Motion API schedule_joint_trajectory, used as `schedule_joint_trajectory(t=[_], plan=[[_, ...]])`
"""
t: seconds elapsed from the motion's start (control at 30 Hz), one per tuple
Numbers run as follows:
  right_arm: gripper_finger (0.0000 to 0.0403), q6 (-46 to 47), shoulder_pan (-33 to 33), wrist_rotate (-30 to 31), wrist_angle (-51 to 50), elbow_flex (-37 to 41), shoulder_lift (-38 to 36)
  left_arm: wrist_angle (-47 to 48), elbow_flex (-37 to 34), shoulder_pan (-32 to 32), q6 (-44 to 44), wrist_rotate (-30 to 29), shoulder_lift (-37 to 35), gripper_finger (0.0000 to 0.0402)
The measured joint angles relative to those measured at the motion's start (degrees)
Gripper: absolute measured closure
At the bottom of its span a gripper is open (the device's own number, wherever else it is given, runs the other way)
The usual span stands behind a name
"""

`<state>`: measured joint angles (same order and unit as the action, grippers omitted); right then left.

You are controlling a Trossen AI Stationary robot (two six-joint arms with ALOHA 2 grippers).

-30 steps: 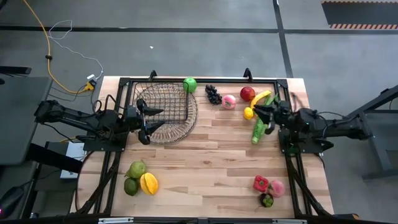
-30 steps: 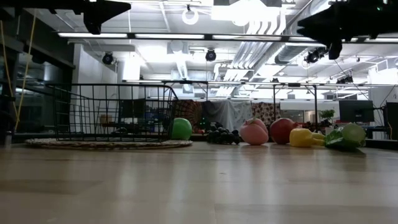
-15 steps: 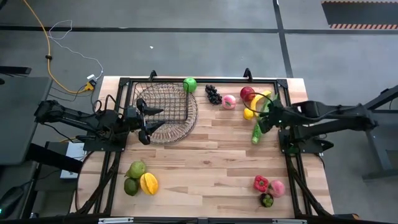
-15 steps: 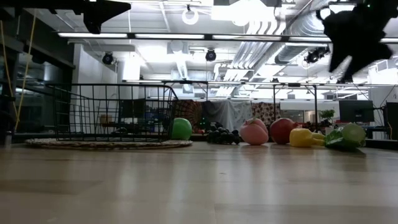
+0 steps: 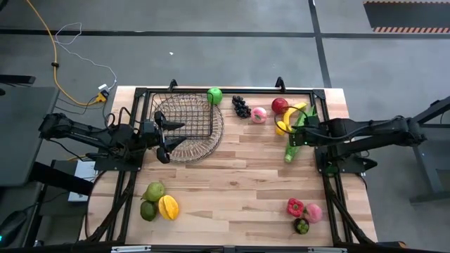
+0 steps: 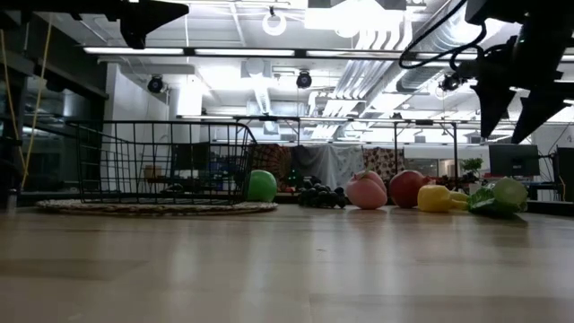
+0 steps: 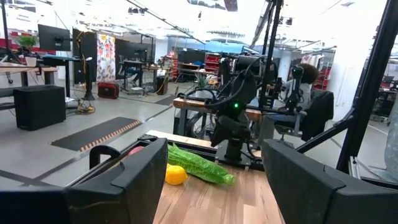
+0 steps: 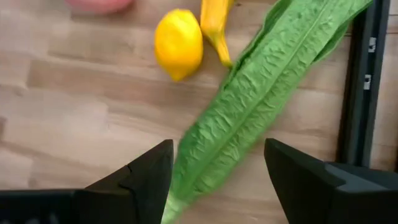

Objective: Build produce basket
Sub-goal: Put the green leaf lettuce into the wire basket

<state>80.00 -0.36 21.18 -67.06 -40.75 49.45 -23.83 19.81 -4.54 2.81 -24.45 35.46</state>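
Note:
The dark wire basket (image 5: 188,125) stands at the far left on a round woven mat (image 6: 157,207). My left gripper (image 5: 169,138) hovers open at its near-left side, pointing level toward the right (image 7: 214,180). Along the far edge lie produce pieces: a green apple (image 5: 214,95), grapes (image 5: 241,107), a pink fruit (image 5: 259,114), a red apple (image 5: 280,105), a banana (image 5: 294,112) and a lemon (image 5: 281,128). A long green leafy stalk (image 8: 249,112) lies flat at the far right. My right gripper (image 8: 217,180) hangs open above it, pointing steeply down (image 6: 516,103), with nothing between its fingers.
Two green fruits (image 5: 151,198) and a yellow star fruit (image 5: 168,206) lie near the front left. A red pepper (image 5: 294,206), a pink piece (image 5: 313,212) and a dark piece (image 5: 301,226) lie at the front right. A black frame rail (image 8: 364,81) runs beside the stalk.
My right gripper has tipped from about level to pointing steeply down and has rolled about its own axis, staying over the leafy stalk at the far right. No produce has moved.

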Motion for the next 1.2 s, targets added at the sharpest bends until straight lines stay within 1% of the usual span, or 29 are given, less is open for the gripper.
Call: schedule_joint_trajectory(t=[0.13, 0.23, 0.4, 0.6, 0.7, 0.83, 0.9, 1.0, 1.07, 1.2], plan=[[0.016, 1.1, 0.0, 0.5, 2.0, 0.0, 0.0, 0.0, 0.0, 0.0, 0.0, 0.0, 0.0, 0.0154], [0.016, -0.6, 0.0, 0.3, 3.0, 0.0, 0.0, 0.0, 0.0, 0.0, 0.0, 0.0, 0.0, 0.0154], [0.016, -5.3, 0.0, 2.4, 3.1, 0.0, 0.0, 0.0, 0.0, 0.0, 0.0, 0.0, 0.0, 0.0154], [0.0156, -6.6, 0.0, 2.8, 4.3, 0.0, 0.1, 0.0, 0.0, 0.0, -0.6, 0.0, 0.0, 0.0154], [0.0135, -6.9, 0.0, 2.6, 3.8, 0.0, 0.7, 0.0, 0.0, 0.0, -0.6, 0.0, 0.0, 0.0154], [0.0082, -8.0, 0.0, 2.6, 3.8, 0.0, 2.5, 0.0, 0.0, 0.0, -0.5, 0.0, 0.0, 0.0154], [0.0049, -5.9, -0.3, 3.1, 3.2, 0.0, 3.9, 0.0, 0.0, 0.0, -0.5, 0.0, 0.0, 0.0154], [0.0013, -1.9, -1.5, 6.6, 2.5, 0.0, 6.2, 0.0, 0.0, 0.0, -0.5, 0.0, 0.0, 0.0154], [0.0008, -2.4, -2.3, 7.3, 2.7, 0.0, 7.3, 0.0, 0.0, 0.0, -0.5, 0.0, 0.0, 0.0154], [0.0019, -4.2, -3.5, 7.5, 2.9, 0.0, 8.9, 0.0, 0.0, 0.0, -0.5, 0.0, 0.0, 0.0154]])
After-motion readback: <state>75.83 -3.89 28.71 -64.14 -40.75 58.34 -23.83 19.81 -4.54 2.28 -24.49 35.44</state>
